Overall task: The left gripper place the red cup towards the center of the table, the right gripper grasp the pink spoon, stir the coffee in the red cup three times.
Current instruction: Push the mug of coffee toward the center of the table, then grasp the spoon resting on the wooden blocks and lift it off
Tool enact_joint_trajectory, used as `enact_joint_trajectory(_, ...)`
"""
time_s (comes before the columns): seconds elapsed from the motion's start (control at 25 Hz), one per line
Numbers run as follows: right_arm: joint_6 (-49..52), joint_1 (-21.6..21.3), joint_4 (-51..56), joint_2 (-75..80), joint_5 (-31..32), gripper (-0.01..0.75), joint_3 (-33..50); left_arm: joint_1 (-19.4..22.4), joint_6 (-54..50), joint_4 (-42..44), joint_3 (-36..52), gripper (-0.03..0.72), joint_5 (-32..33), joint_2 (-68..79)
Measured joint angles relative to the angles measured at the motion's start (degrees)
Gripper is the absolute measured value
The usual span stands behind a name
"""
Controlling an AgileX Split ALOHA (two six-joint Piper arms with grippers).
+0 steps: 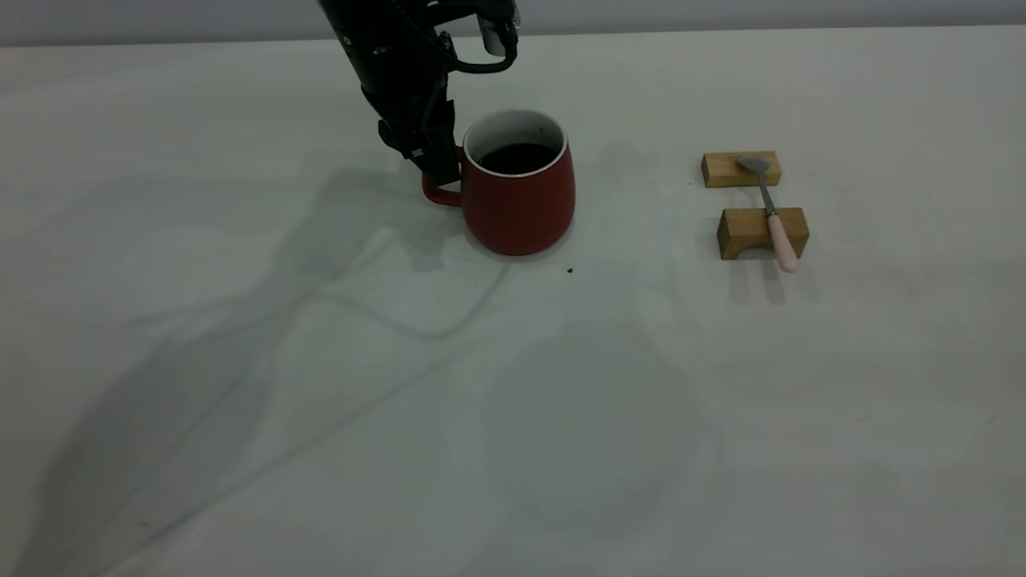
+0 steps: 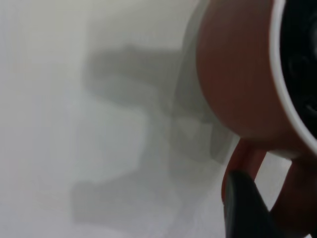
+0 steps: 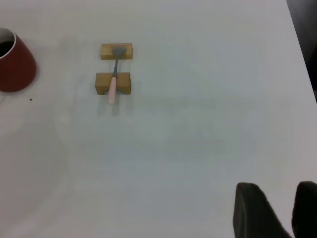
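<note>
Letting go of the handle of the red cup point(image 1: 519, 186), the left gripper point(image 1: 437, 170) has stood it mid-table. Resting untouched across two wooden blocks point(image 1: 761, 232), the pink spoon point(image 1: 771, 212) is lying far from the right gripper point(image 3: 277, 208), whose jaws are slightly parted and empty; stirring is remaining.

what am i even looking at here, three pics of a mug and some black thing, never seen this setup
It is a two-armed robot at a table, photographed three ways at once. The wide picture comes from a camera looking over the table from the robot's own side. There the left gripper is at the handle of the red cup, which holds coffee. The close, blurry picture is from that arm's wrist camera. The third is from the other arm's wrist: the right gripper hangs high over the table, holding nothing. A pink spoon lies across two wooden blocks, untouched.
</note>
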Motion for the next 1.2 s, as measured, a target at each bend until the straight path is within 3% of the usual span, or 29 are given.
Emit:
enact_joint_trajectory(0.44, 0.00, 0.00, 0.00, 0.00, 0.00, 0.237, 0.00, 2.29, -2.93, 7.97, 0.00, 0.355, 2.89, 0.00)
enact_joint_trajectory(0.72, 0.00, 0.00, 0.00, 0.00, 0.00, 0.237, 0.00, 3.05, -6.88, 12.40, 0.00, 0.355, 11.67, -5.11)
enact_joint_trajectory(0.92, 0.00, 0.00, 0.00, 0.00, 0.00, 0.237, 0.00, 4.74, -15.33, 14.81, 0.00, 0.355, 21.73, -17.55)
enact_joint_trajectory(1.2, 0.00, 0.00, 0.02, 0.00, 0.00, 0.237, 0.00, 8.98, -34.68, 14.81, 0.31, 0.355, 22.39, -36.88)
